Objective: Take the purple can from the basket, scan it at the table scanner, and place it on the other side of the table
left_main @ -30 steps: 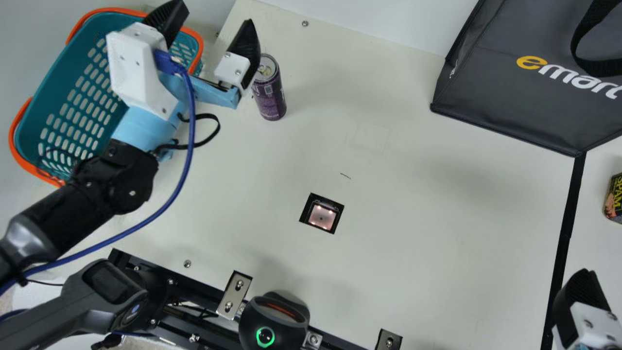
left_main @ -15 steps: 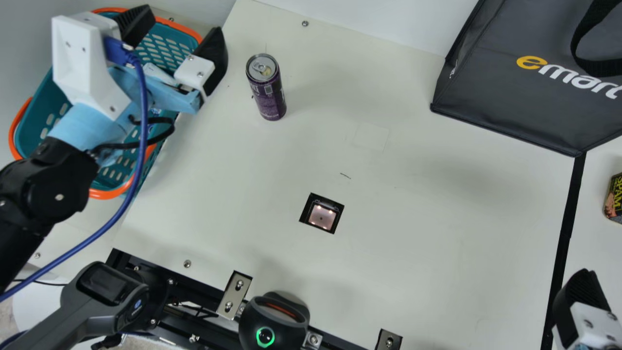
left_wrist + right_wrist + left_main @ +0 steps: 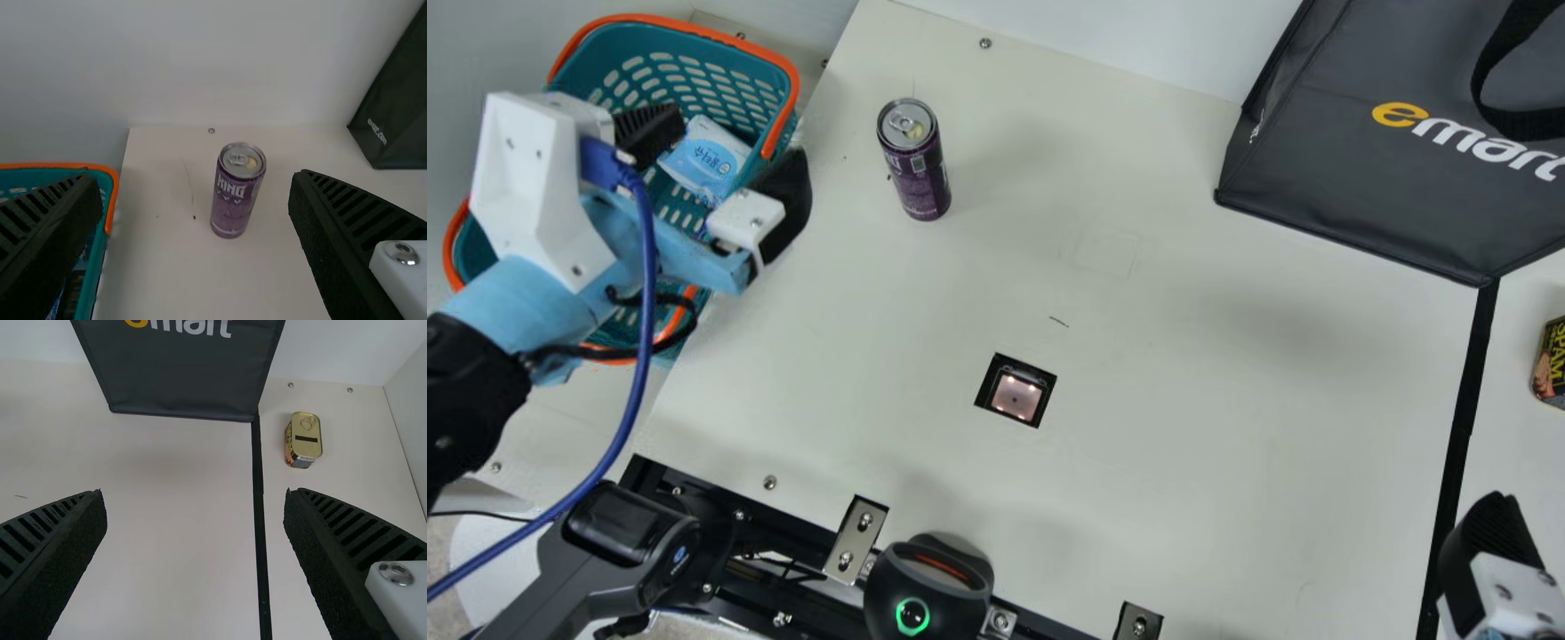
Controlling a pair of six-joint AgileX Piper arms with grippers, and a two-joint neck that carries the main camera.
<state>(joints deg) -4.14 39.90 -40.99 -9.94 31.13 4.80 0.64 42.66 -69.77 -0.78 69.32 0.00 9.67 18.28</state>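
Observation:
In the main view my left gripper is open over the basket, holding nothing. The purple can stands upright on the table, apart from that gripper. The left wrist view has the purple can beyond the spread fingers of my left gripper. The table scanner is a lit square set in the tabletop. At the main view's lower right corner is part of my right gripper; in the right wrist view my right gripper is open and empty.
A blue-and-white packet lies in the basket. At the back right is a dark bag, with a Spam tin past the black strip. A black metal frame lines the near edge.
My left gripper has drawn away from beside the can, moving left and then nearer the table's front, over the basket. The basket, the can and my right gripper stayed put.

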